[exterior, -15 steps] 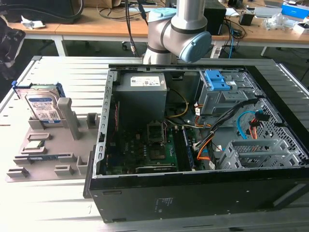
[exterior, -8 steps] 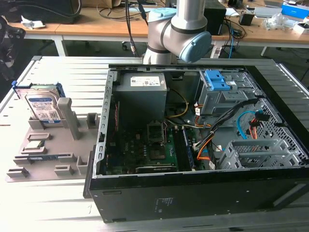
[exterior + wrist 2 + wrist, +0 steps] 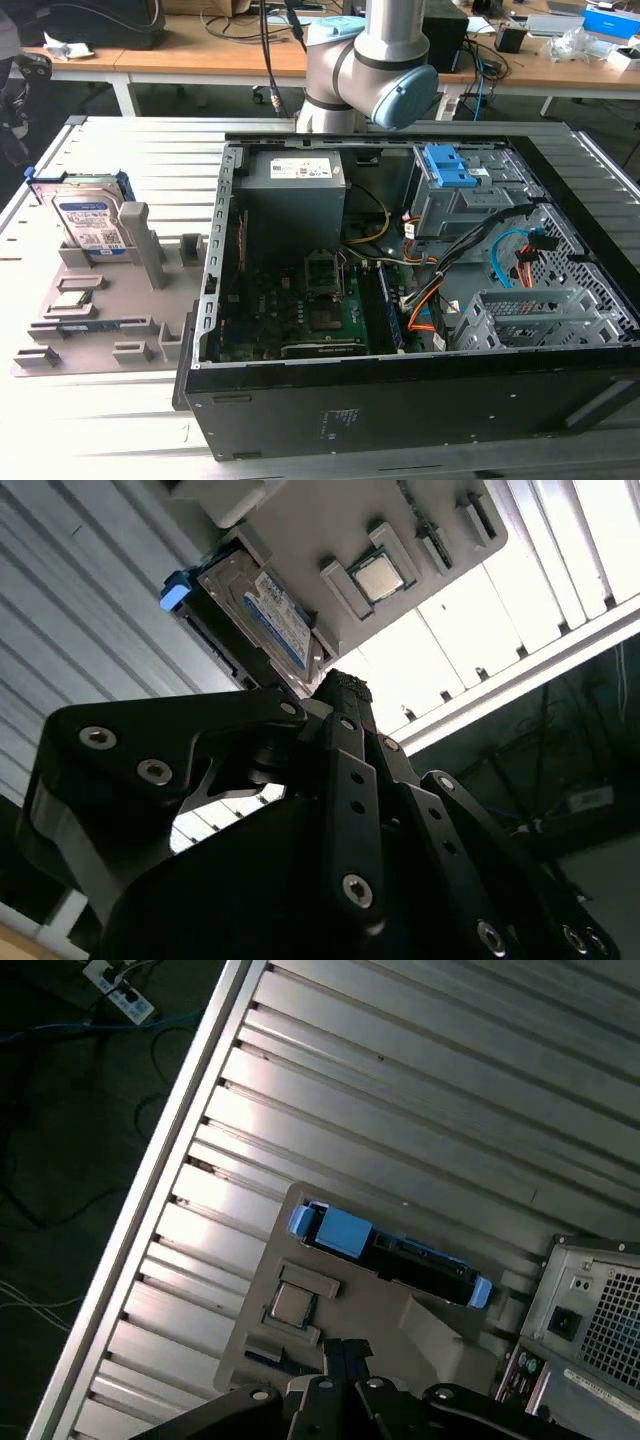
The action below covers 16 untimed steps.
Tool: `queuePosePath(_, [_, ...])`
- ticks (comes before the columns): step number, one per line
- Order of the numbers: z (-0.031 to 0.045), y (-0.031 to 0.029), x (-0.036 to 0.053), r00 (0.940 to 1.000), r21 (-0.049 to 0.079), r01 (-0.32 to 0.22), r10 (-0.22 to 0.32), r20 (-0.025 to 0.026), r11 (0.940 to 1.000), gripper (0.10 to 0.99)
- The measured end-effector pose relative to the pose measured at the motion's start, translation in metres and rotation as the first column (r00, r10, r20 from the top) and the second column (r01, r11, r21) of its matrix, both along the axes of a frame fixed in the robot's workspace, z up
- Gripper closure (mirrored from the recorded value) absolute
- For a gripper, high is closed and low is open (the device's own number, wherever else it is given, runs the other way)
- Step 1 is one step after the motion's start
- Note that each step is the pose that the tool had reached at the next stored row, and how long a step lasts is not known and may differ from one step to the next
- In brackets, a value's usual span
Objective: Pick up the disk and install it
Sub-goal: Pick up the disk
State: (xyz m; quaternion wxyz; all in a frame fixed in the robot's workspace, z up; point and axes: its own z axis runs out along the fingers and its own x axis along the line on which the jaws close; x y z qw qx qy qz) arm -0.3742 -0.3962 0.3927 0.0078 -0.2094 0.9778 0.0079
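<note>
Disk (image 3: 90,215) sitting in its holder, pick-up not yet done.
It is standing on edge in a slot of the grey holder (image 3: 150,300) on the desk (image 3: 100,430), at the exterior view's left, well apart from the open case (image 3: 400,300). In the second wrist view the end effector (image 3: 345,685) is hanging over the holder with its fingers pressed together on nothing, apart from the disk. By this showing the task is barely beginning: both the grasp and the install into the case are waiting to be done.
</note>
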Motion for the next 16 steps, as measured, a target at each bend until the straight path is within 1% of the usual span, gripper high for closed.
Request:
queuePosePath(1, [0.0,0.0,0.0,0.9992,0.0,-0.041,0.041,0.0,0.9992,0.98])
queuePosePath(4, [0.0,0.0,0.0,0.9959,0.0,-0.091,0.091,0.0,0.9959,0.98])
queuePosePath(5, [0.0,0.0,0.0,0.9925,0.0,-0.122,0.122,0.0,0.9925,0.98])
queuePosePath(7, [0.0,0.0,0.0,0.9836,0.0,-0.18,0.18,0.0001,0.9836,0.98])
queuePosePath(8, [0.0,0.0,0.0,0.9794,0.0,-0.202,0.202,0.0,0.9794,0.98])
queuePosePath(10, [0.0,0.0,0.0,0.9729,0.0,-0.231,0.231,0.0,0.9729,0.98])
queuePosePath(13, [0.0,0.0,0.0,0.9534,0.0,-0.302,0.302,0.0,0.9534,0.98])
queuePosePath(15, [0.0,0.0,0.0,0.9406,0.0,-0.339,0.339,0.0,0.9406,0.98])
queuePosePath(16, [0.0,0.0,0.0001,0.936,0.0,-0.352,0.352,0.0,0.936,0.98])
